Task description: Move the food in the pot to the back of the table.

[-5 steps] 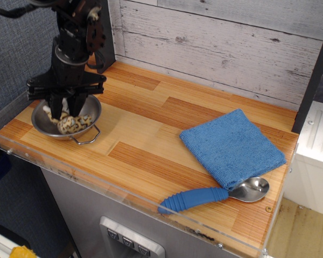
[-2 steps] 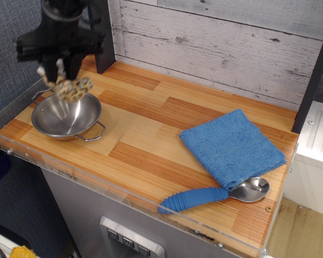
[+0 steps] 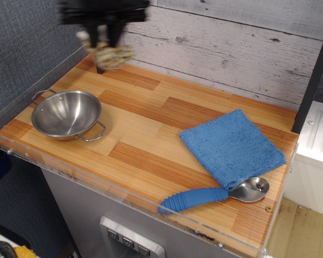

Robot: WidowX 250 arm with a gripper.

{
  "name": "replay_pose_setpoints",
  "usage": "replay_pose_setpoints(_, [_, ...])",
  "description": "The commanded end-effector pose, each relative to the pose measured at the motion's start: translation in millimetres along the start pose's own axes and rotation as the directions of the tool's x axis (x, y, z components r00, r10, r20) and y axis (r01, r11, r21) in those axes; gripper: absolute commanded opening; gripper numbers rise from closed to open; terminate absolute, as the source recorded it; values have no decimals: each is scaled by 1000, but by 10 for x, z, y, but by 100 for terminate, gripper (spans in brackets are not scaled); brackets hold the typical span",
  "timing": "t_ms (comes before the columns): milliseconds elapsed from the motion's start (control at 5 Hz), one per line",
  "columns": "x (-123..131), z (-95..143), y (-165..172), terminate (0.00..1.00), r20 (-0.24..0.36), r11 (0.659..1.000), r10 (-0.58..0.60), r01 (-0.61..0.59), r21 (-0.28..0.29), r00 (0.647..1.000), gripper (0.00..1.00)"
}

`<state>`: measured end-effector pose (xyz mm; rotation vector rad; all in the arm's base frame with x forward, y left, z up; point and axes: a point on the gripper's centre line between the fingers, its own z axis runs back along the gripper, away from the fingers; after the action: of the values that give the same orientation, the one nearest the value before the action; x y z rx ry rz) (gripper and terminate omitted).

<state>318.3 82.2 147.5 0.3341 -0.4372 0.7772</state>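
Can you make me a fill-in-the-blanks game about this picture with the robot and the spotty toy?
1. The gripper holds the spotty ____.
2. The shiny pot is now ____ inside.
3. The cloth is the colour ____.
4. The spoon has a ____ handle.

Missing words: food, empty, blue, blue

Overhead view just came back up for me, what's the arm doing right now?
The gripper is shut on the spotted toy food and holds it in the air over the back left part of the table, near the wall. The image is motion-blurred there. The steel pot sits empty at the front left. The blue cloth and spoon lie to the right, untouched.
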Motion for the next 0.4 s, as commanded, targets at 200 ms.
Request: replay_pose_setpoints(200, [-362, 11, -1083, 0, 32, 988, -149, 150, -43, 988, 0])
